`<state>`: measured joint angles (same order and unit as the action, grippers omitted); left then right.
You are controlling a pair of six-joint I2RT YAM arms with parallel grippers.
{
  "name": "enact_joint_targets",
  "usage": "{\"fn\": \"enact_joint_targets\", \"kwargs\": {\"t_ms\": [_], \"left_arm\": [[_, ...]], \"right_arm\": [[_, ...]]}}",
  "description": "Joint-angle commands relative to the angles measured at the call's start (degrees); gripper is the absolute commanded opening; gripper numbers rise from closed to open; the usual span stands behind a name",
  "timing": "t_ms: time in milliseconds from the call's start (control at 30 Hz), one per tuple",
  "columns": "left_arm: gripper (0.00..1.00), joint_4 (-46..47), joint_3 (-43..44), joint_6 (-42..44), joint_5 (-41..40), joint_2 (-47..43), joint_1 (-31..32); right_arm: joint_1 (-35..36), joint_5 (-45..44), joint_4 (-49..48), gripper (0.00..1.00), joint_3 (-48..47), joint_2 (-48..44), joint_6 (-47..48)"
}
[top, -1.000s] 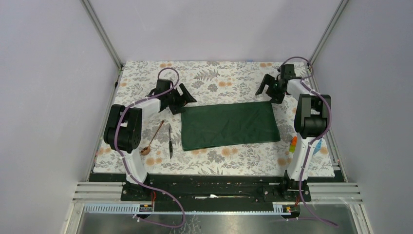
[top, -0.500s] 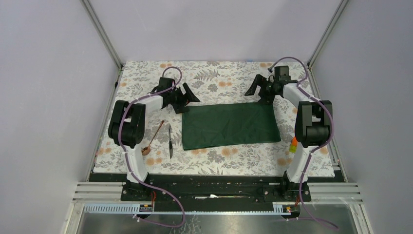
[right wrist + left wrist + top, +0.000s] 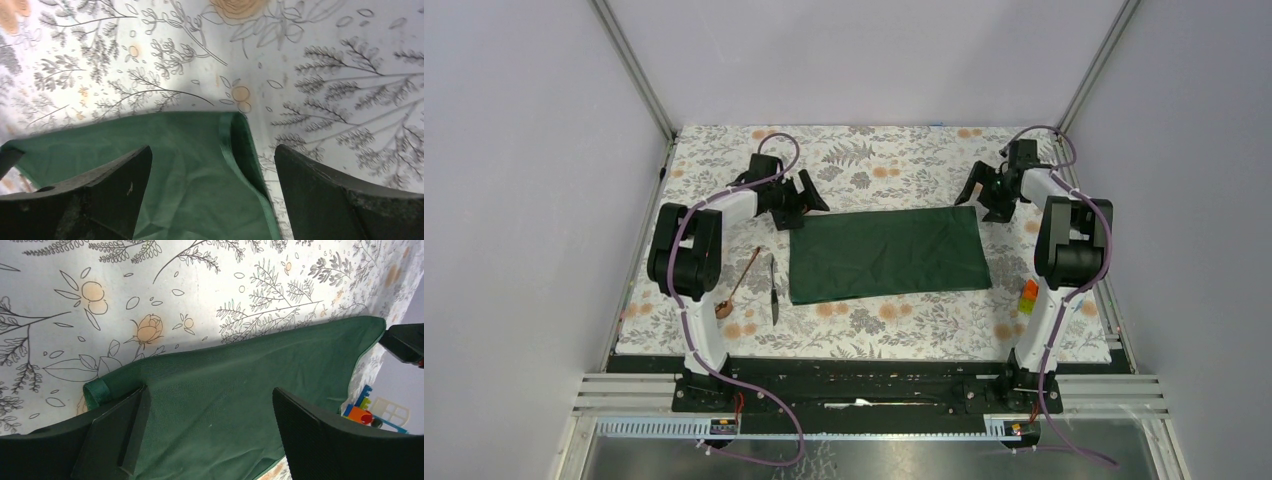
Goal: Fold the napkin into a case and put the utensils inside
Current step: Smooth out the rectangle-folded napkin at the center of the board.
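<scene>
On tablecloth point(image 3: 874, 160), napkin point(image 3: 886, 255) corner beneath left gripper point(image 3: 806, 213)

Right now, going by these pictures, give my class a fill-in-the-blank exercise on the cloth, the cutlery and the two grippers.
1. The napkin spread on the floral tablecloth is dark ____.
2. In the top view, the copper spoon and the black knife lie on the tablecloth to the ____ of the napkin.
3. The left gripper and the right gripper each hang over a far corner of the napkin with jaws ____.

Missing words: green; left; open.
</scene>
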<state>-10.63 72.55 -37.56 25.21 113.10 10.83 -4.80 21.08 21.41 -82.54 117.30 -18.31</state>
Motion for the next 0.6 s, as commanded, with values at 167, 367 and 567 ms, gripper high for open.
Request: {"fn": "enact_joint_targets", "kwargs": {"t_ms": [167,367,567], "left_arm": [[0.99,-5.92,6.3,8.1,1.15,-7.63,4.9],[0.99,-5.61,5.74,8.34,0.38,-13.54,6.57],[0.99,-5.61,5.64,8.34,1.4,-13.91,6.66]], "right_arm": [[7.07,-17.45,23.15,1.0,-8.43,-6.37,3.8],[7.69,-18.1,34.13,0.97,-10.1,-1.45,7.02],[7.69,-15.89,35.41,0.84,-12.19,1.3,8.79]]}}
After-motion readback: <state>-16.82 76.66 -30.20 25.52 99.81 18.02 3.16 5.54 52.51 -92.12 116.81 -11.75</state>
